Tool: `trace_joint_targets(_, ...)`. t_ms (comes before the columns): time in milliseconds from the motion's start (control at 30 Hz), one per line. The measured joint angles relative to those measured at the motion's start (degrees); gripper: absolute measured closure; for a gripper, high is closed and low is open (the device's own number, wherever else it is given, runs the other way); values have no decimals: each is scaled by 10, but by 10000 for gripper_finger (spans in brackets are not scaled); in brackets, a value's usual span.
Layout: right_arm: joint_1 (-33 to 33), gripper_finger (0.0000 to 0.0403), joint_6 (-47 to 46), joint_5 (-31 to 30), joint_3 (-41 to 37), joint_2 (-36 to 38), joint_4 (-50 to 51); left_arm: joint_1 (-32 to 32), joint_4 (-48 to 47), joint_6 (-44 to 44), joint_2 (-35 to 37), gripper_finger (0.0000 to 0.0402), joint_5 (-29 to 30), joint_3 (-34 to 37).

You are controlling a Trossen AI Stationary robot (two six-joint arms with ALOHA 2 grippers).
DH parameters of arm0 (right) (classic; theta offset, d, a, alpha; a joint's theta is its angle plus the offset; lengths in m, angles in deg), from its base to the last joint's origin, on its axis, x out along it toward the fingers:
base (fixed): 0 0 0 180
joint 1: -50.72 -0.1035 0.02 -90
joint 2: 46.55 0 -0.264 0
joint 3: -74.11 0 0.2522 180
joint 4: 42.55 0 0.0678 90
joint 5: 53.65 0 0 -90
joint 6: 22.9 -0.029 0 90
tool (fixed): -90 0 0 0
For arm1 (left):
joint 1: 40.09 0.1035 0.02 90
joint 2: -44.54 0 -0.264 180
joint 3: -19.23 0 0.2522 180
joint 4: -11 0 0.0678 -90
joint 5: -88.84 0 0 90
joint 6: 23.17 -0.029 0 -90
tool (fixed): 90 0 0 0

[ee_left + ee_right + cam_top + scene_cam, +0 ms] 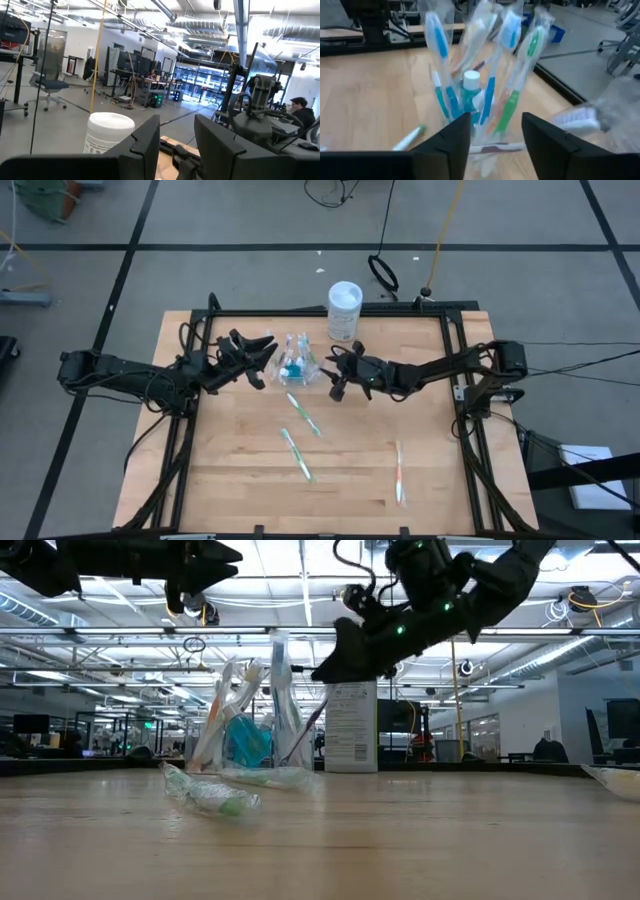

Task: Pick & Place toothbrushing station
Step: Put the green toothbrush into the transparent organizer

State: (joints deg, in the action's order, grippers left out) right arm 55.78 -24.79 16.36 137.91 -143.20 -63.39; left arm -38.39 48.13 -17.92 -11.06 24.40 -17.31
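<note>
Loose toothbrushes [299, 454] lie on the worktop [230, 480] in front of the cup [295, 365]. Right hand [340, 375] and left hand [262, 358] flank the cup, both open and empty. Judged step: restocking; next, reach a loose brush.

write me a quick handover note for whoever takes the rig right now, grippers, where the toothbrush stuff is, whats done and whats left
Left gripper: open, empty, raised just left of the clear cup.
Right gripper: open, empty, raised just right of the cup, fingers pointing at it.
Cup: upright at the table's back centre, holding several wrapped toothbrushes and a small teal bottle.
Done: those items are in the cup.
Left: three wrapped toothbrushes lie loose on the table: two mid-table, one front right.
</note>
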Motion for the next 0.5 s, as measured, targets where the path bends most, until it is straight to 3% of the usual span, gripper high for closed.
trace_joint_targets(133, -11, 209, 11, 3, 0, 44, 21, 0, -5, 14, 0, 273, 0, 0)
trace_joint_targets(233, -25, 205, 11, 7, 0, 94, 95, -4, -15, 22, 0, 273, -1, 0)
trace_joint_targets(333, -44, 205, 0, 8, 1, 143, 211, -11, -38, 41, 0, 273, -11, 0)
trace_joint_targets(500, -85, 213, -67, 11, 0, 191, 406, -25, -80, 92, 0, 273, -83, 0)
